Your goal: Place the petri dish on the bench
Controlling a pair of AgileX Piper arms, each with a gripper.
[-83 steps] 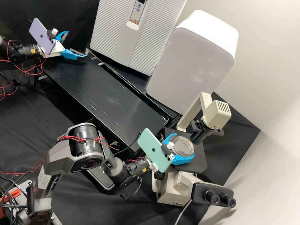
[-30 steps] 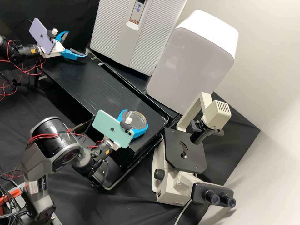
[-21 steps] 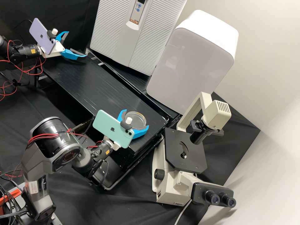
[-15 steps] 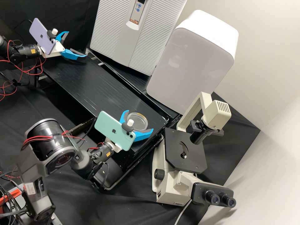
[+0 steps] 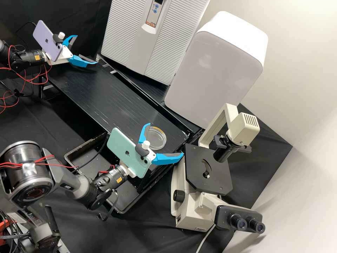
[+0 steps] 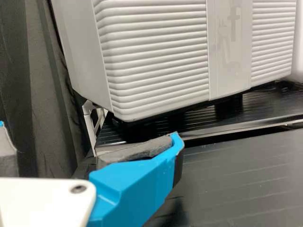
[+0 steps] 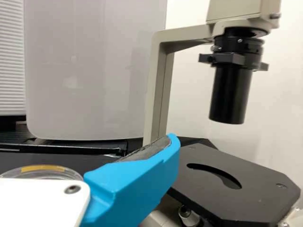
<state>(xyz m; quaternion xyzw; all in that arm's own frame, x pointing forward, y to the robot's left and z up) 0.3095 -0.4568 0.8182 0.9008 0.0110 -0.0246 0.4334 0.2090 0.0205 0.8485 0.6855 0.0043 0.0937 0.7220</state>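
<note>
Petri dish (image 5: 158, 138), clear, round and shallow, sits flat on the black counter (image 5: 105, 95), near the end by the microscope (image 5: 191, 214). Right pincer (image 5: 166, 138) is wide, its blue fingers spread farther apart than the dish is across; in the high view the dish lies between them, one finger overlapping its edge, contact can't be told. The other finger points toward the microscope stage (image 5: 217, 175). Right wrist view: dish partly behind the pincer's white plate (image 7: 42, 203), yellowish strip along its rim. A green phone (image 5: 128, 151) is mounted on the right arm. Left pincer (image 5: 86, 49) is wide too, over the far end of the same counter, well apart from the dish, near the white ribbed cabinet (image 5: 140, 42); purple phone (image 5: 47, 40) mounted on that arm. Next to the ribbed cabinet, a smooth pale box (image 5: 214, 73) with rounded corners, slanted in the high view. Microscope is cream and black: flat black stage with a curved slot, dark cylinder (image 5: 223, 153) above it, vented lamp housing (image 5: 245, 128) on top, paired eyepieces (image 5: 247, 225) at the near side. Dark tray (image 5: 82, 158) lies lower down beside the counter, partly hidden by the right arm. Red wires run along both arms, black cloth (image 5: 158, 225) below.
</note>
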